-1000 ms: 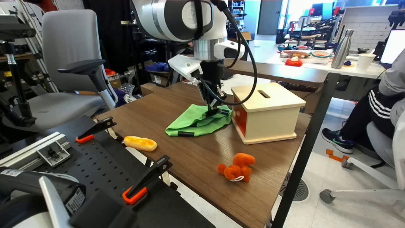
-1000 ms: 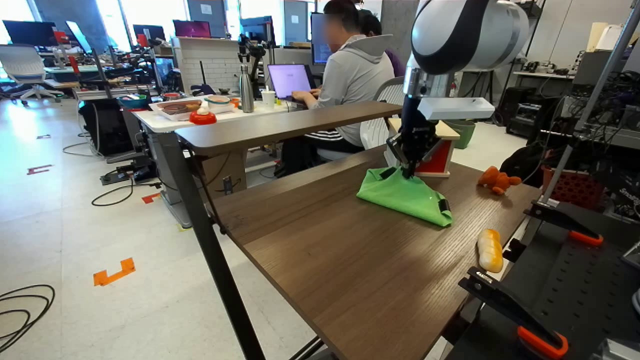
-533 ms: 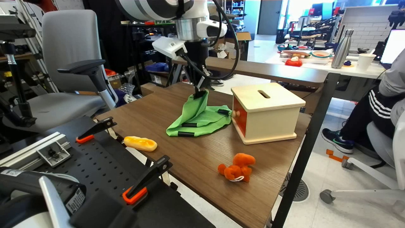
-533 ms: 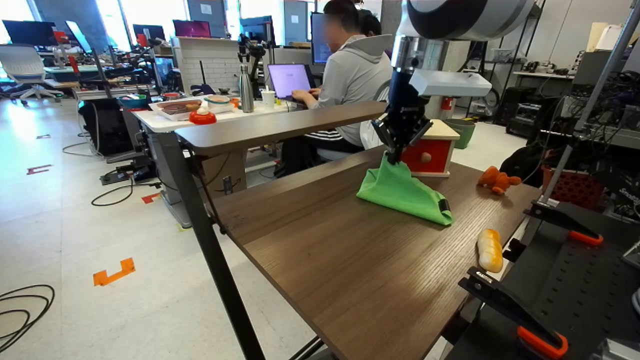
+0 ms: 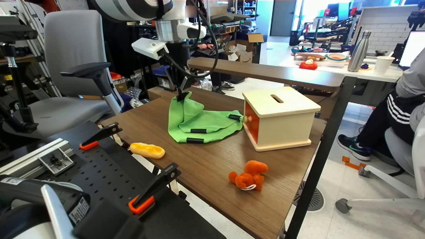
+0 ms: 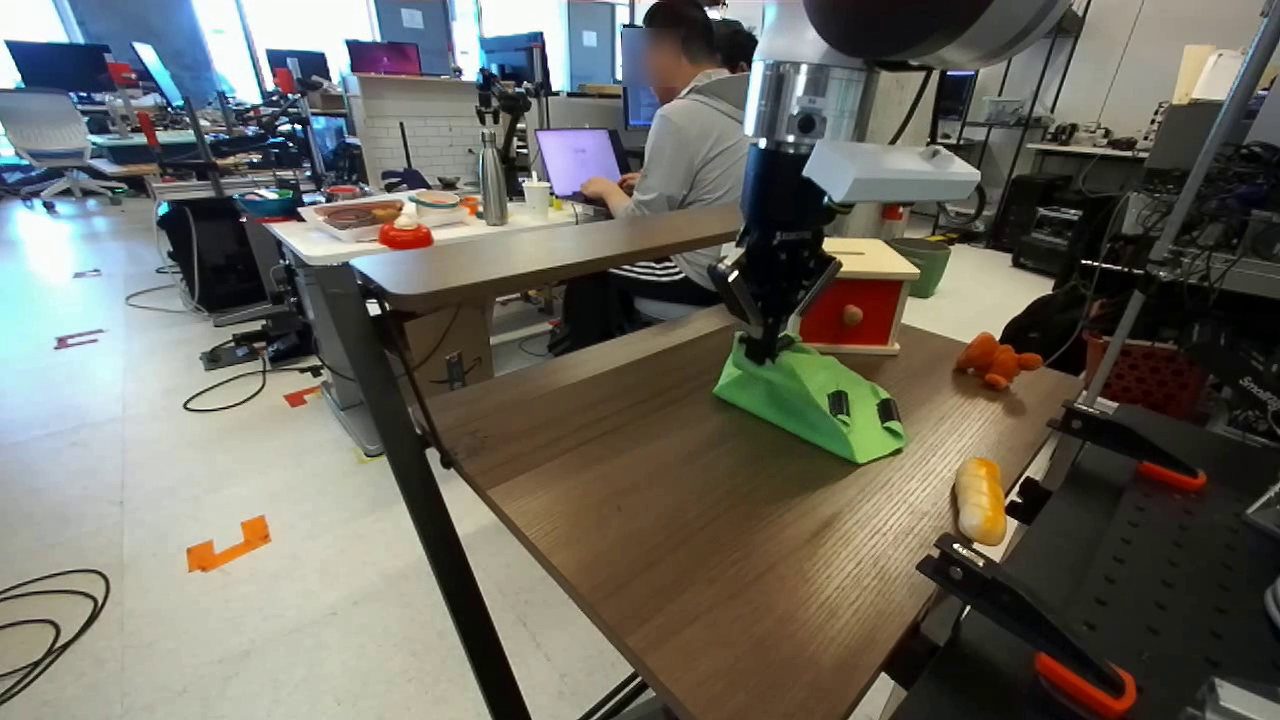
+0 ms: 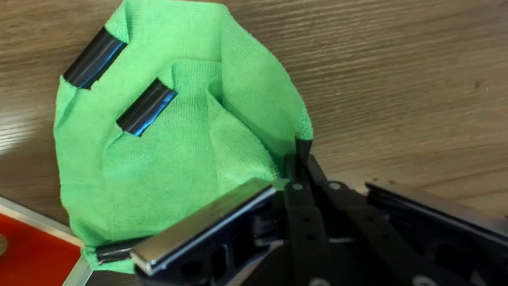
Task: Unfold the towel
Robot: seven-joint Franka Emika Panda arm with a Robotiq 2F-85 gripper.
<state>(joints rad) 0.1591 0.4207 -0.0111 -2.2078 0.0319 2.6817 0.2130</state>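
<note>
The bright green towel (image 5: 212, 124) lies partly folded on the brown table, with black tape at its corners. It also shows in an exterior view (image 6: 800, 398) and in the wrist view (image 7: 166, 167), where a smaller folded layer lies on a larger one. No orange trim shows. My gripper (image 5: 181, 97) is shut on a black-taped corner of the towel and holds it raised off the table at the side away from the box. In the wrist view the fingertips of my gripper (image 7: 303, 162) pinch that corner, which partly hides between them.
A pale wooden box (image 5: 285, 129) with a red front and a knob touches or nearly touches one towel corner. An orange plush toy (image 5: 249, 176) and a yellow bread-like toy (image 5: 147, 150) lie on the table (image 5: 199, 166). Black clamps (image 5: 159, 182) sit along its edge.
My gripper rose with the towel's corner, then moved away from the box. The upper layer is pulled back, uncovering a second taped corner and more of the layer beneath.
</note>
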